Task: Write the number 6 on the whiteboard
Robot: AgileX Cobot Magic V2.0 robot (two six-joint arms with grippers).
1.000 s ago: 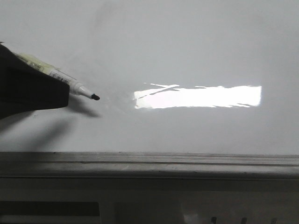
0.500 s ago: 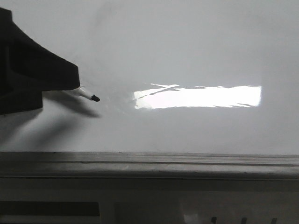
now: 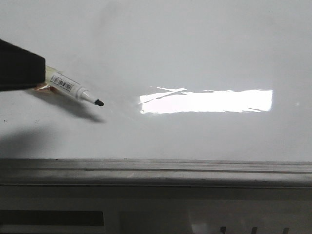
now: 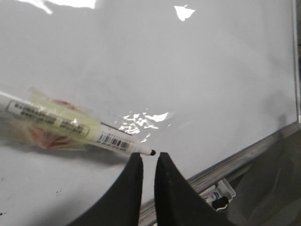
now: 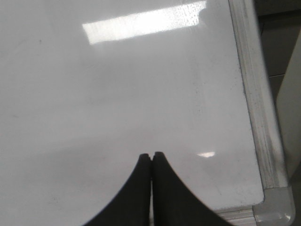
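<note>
The whiteboard [image 3: 195, 48] is glossy white with faint smudges and a bright rectangular reflection [image 3: 207, 101]. No writing shows on it. A white marker [image 3: 73, 88] with a barcode label and yellowish tape lies on the board at the left, its black tip [image 3: 99, 102] pointing right. The dark body of my left gripper [image 3: 19, 66] covers the marker's rear end. In the left wrist view my left gripper [image 4: 149, 156] has a narrow gap with nothing in it, just short of the marker's tip [image 4: 152, 152]. My right gripper [image 5: 151, 154] is shut and empty over the bare board [image 5: 117, 84].
A grey metal rail [image 3: 156, 168] runs along the board's near edge. A small tray with spare markers [image 4: 218, 195] sits beyond the rail [image 4: 244, 155] in the left wrist view. The board's framed corner [image 5: 277, 207] shows in the right wrist view.
The dark left gripper rose over the marker, then drew back to the left, uncovering more of the marker's barrel. The marker's tip has stayed in the same spot.
</note>
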